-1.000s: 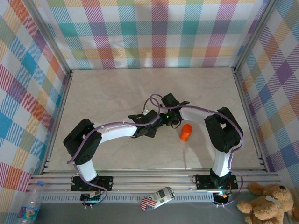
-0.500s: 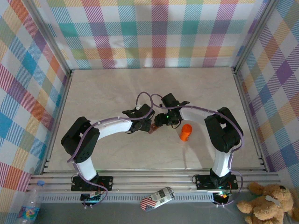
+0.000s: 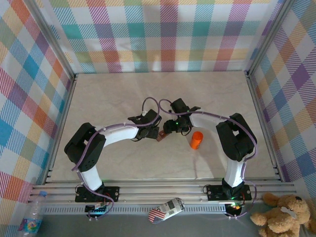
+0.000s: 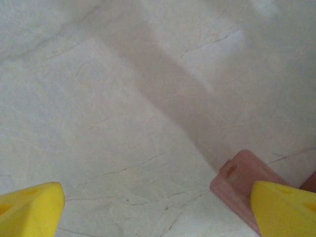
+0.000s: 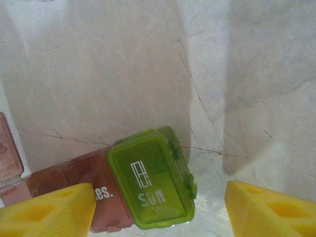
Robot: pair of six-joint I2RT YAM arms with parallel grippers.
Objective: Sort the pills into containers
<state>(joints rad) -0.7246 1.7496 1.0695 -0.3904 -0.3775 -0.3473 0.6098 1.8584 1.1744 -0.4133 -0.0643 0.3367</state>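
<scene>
The containers (image 5: 148, 182) form a short strip on the marble table. The green end box has its lid shut and is marked SUN, and red-brown boxes (image 5: 69, 177) join it on the left. My right gripper (image 5: 158, 212) hangs open over that green end, with a gap between the box and the right fingertip (image 5: 269, 210). In the top view the strip (image 3: 161, 137) lies between both grippers. My left gripper (image 4: 157, 217) is open over bare table, and a red-brown corner of the strip (image 4: 237, 180) sits by its right fingertip (image 4: 284, 210). The pills are out of view.
An orange cylindrical bottle (image 3: 196, 140) stands upright just right of the strip. One red-brown lid (image 5: 7, 153) at the strip's far end stands raised. Checked walls and metal rails (image 3: 64, 123) enclose the table; open surface lies behind and to the left.
My left gripper has drawn back to the left and away from above the strip, which now shows in the top view. The right arm and the bottle have not moved.
</scene>
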